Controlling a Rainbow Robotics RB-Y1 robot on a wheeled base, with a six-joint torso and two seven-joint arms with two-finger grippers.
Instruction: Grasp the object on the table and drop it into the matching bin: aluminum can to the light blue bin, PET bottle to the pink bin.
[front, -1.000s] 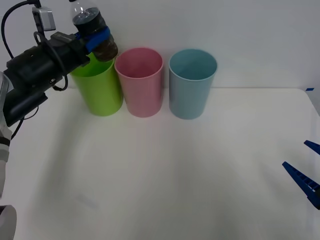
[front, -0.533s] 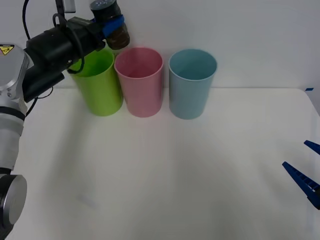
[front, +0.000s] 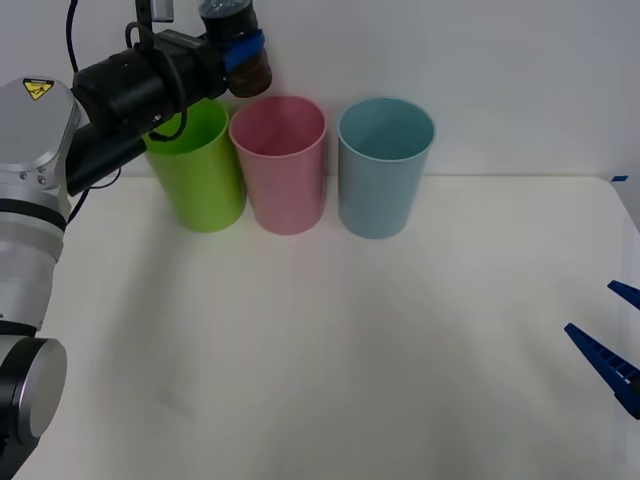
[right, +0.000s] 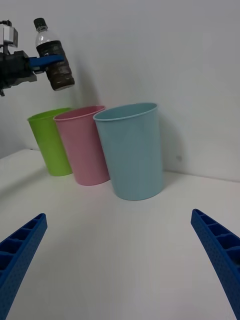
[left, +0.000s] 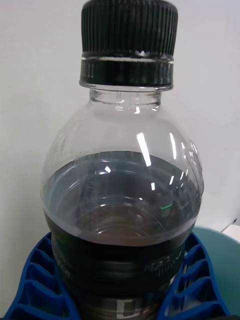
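Moved: PET bottle (front: 236, 40) carried toward pink bin (front: 279, 160), pinched by left hand (front: 243, 55) | Risk: released early, green cup (front: 195, 165) is hit

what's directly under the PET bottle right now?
The PET bottle, held in the left gripper, hangs above the gap between the lime green cup and pink bin rims. The cups' bottoms are in view.

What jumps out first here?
The left gripper holds the PET bottle aloft, fingers shut on its dark band, between the lime green cup and the pink bin. The right gripper waits open, well above the table.
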